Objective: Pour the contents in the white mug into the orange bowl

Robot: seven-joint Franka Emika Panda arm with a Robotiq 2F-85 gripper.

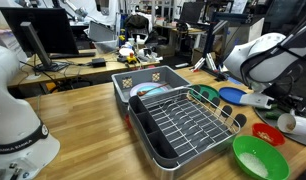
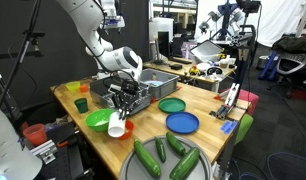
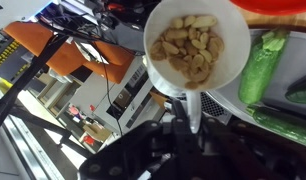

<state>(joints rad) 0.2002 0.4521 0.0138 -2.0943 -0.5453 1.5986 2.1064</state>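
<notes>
My gripper (image 3: 191, 128) is shut on the handle of the white mug (image 3: 190, 45). The wrist view looks into the mug's mouth, which holds pale nut-like bits. In both exterior views the mug (image 2: 117, 126) (image 1: 287, 121) hangs tilted on its side, just above the table. The orange bowl (image 1: 268, 133) sits right beside it, between the mug and the green bowl (image 1: 259, 157). The orange bowl (image 2: 128, 128) shows in both exterior views, and an orange edge (image 3: 278, 6) shows at the top of the wrist view.
A grey dish rack (image 1: 178, 118) (image 2: 143, 92) stands mid-table. A blue plate (image 2: 182, 122) and a green plate (image 2: 172, 105) lie near it. Several cucumbers (image 2: 158, 158) (image 3: 263, 65) lie at the table's front. The green bowl (image 2: 98, 121) sits beside the mug.
</notes>
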